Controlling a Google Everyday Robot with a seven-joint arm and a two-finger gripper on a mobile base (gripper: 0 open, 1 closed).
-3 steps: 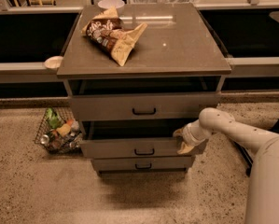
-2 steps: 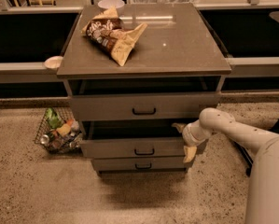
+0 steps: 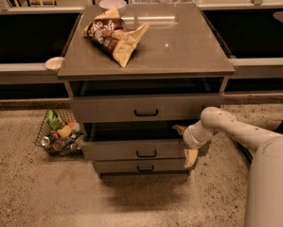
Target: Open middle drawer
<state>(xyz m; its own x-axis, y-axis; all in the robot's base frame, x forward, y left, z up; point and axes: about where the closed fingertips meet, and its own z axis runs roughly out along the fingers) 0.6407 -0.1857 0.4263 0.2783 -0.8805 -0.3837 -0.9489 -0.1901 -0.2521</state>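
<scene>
**One drawer partly out, gripper wide open at its right end**

The middle drawer (image 3: pixel 117 150) sits between the taller top drawer (image 3: pixel 108 110) and the short bottom drawer (image 3: pixel 117 166). Its front stands forward of the cabinet, with a dark gap open above it. The gripper (image 3: pixel 185 144) is at the right end of that front, well to the right of the small black handle (image 3: pixel 145 153). The pale arm (image 3: pixel 240 131) reaches in from the near right.

Over the last second the gripper has opened a little wider at that right end. The drawer front looks to be about where it was, so the pull seems to have stalled or ended rather than gained ground. The gripper has no hold of the drawer's edge; whether it rests against it, I cannot tell.

By my reading the opening is largely made, though not to full travel. Any further pull needs a firm purchase on that edge first.

A crumpled snack bag (image 3: pixel 115 34) lies on the table (image 3: pixel 188 46), undisturbed. A wire basket (image 3: pixel 58 135) stands on the floor to the left.
</scene>
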